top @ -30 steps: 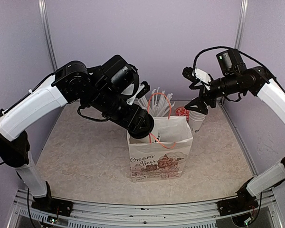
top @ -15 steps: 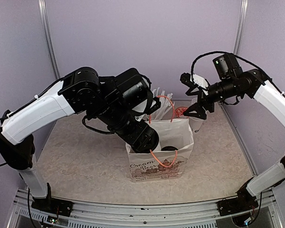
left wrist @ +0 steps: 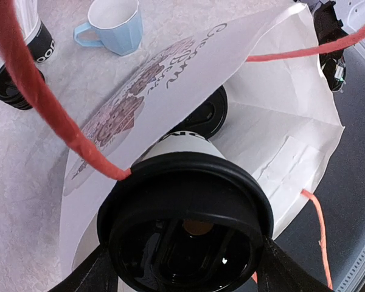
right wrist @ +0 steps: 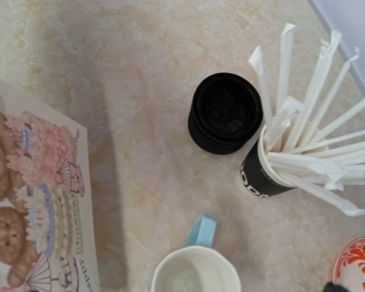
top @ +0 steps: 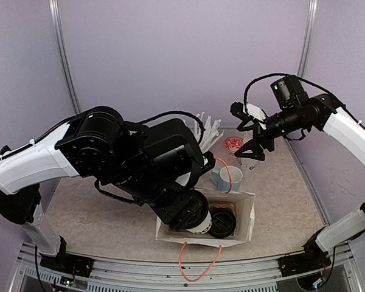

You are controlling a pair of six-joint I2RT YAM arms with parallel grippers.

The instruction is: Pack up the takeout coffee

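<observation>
1. Two cups matter here. My left claw (left wrist: 185,271) grips one cup (left wrist: 182,182) by its sides, right at the mouth of the bag (left wrist: 280,121).
2. The second cup (left wrist: 204,115) lies deeper inside the bag. I can see its black lid.
3. The bag looks tipped over toward the near edge. I think I should slide the cup in slowly, set it beside the second cup, and only then let go.
4. I must watch the red handle (left wrist: 33,91). It loops right past the cup and my claw. It could catch on me when I pull out.
5. My right claw (top: 253,151) is wide open and holds nothing. It hangs over the back of the table, apart from the bag.
6. The mug (top: 228,177) sits just behind the bag. Further back are the lids (right wrist: 225,112), the straws (right wrist: 304,140) in their own cup, and a red-patterned thing (top: 234,144). I judge none of them blocks the bag mouth.
</observation>
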